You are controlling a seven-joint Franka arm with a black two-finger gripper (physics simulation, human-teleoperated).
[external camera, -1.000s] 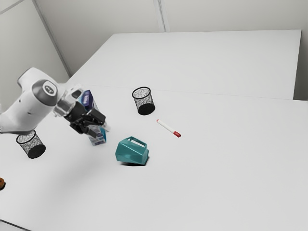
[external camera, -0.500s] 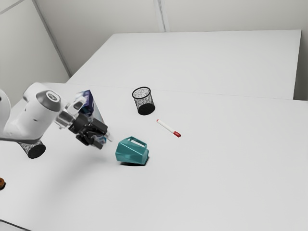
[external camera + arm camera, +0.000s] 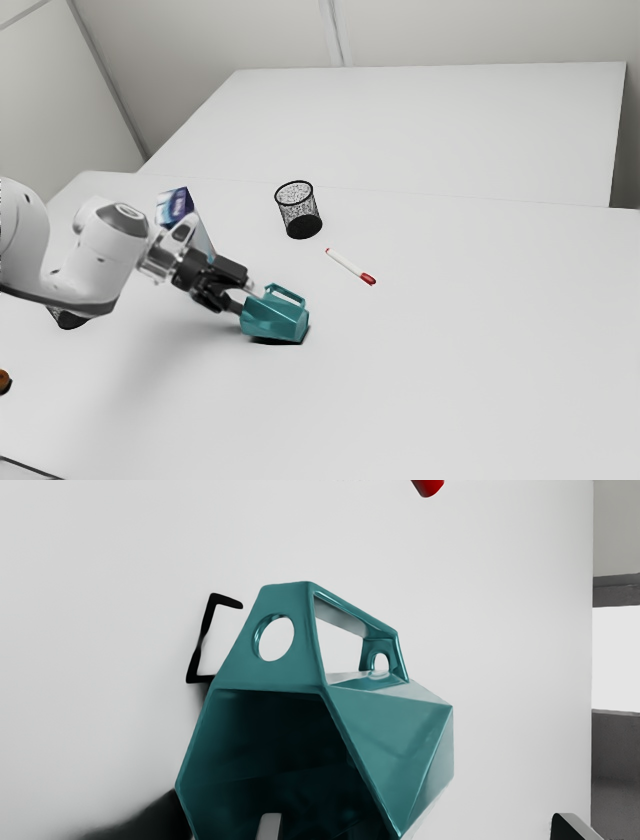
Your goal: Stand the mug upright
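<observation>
Teal mug (image 3: 275,320) lies on its side on the worktop (image 3: 450,380), well in from the far edge, mouth (image 3: 280,740) facing the tool (image 3: 249,298), which is released, its fingers (image 3: 270,827) spread wide. Between mug and far edge lies a marker (image 3: 350,266); a bin (image 3: 299,210) stands nearer that edge.

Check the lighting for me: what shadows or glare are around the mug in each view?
Exterior view: thin dark shadow along the underside of the mug, broad soft one on the table near the arm; wrist view: mug interior nearly black, shadow of the handle fairly crisp, body's shadow soft-edged, bright highlights along the handle's edges.
</observation>
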